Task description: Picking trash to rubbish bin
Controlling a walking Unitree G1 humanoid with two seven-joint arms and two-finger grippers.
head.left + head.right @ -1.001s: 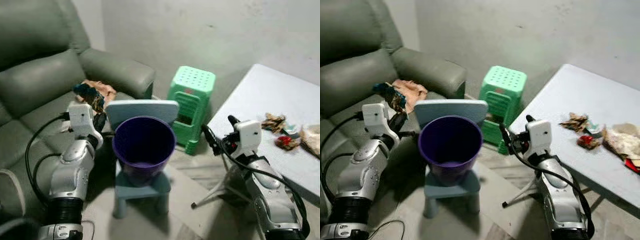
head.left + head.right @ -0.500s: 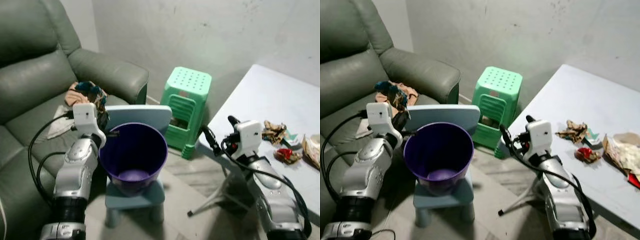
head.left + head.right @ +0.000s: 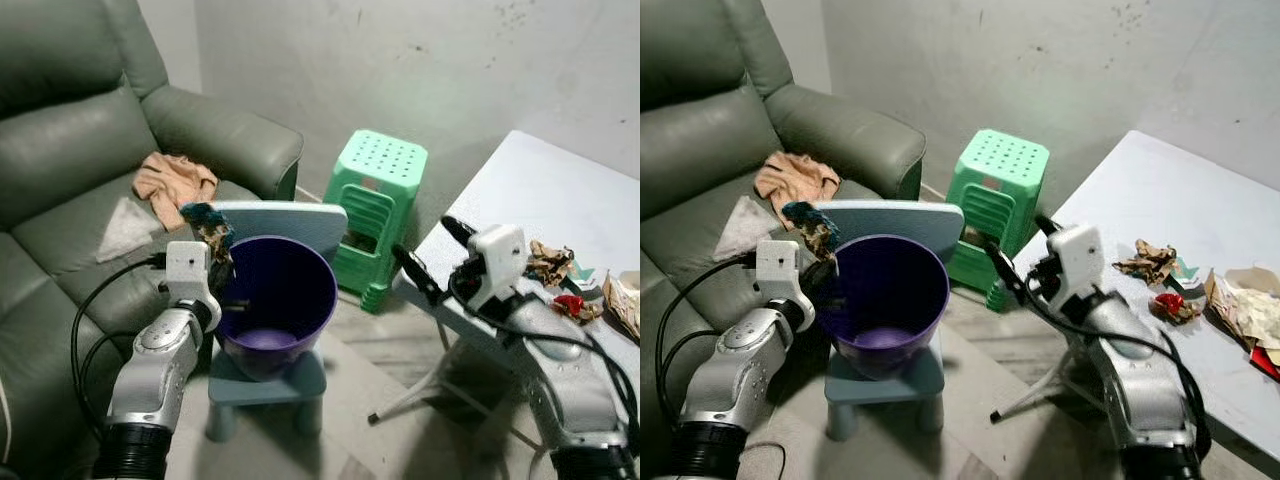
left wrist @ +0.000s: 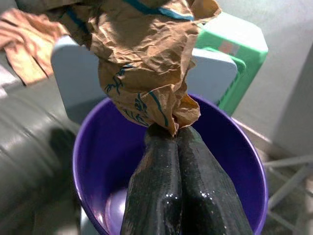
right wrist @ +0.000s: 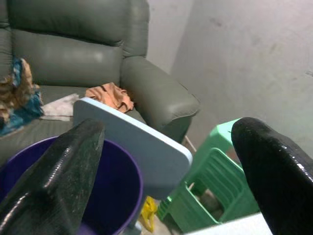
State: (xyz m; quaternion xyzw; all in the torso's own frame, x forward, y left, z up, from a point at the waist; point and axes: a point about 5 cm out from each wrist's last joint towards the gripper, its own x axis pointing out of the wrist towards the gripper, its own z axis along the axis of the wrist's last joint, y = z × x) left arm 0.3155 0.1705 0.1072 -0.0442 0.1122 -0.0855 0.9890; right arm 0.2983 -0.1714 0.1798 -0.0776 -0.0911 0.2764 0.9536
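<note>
Pinched tight, our left gripper (image 4: 176, 131) holds a crumpled brown paper wrapper (image 4: 142, 58) at the left rim of the purple bin (image 3: 285, 300), which stands on a small blue chair (image 3: 268, 372). Our right gripper (image 3: 432, 255) hangs with fingers spread wide beside the white table (image 3: 540, 190).

The left gripper (image 3: 823, 252) pinches a crumpled brown wrapper (image 3: 810, 225) at the rim of the purple bin (image 3: 883, 300), which sits on a small blue chair (image 3: 885, 375). The right gripper (image 3: 1020, 258) hangs spread beside the white table (image 3: 1170, 215).
</note>
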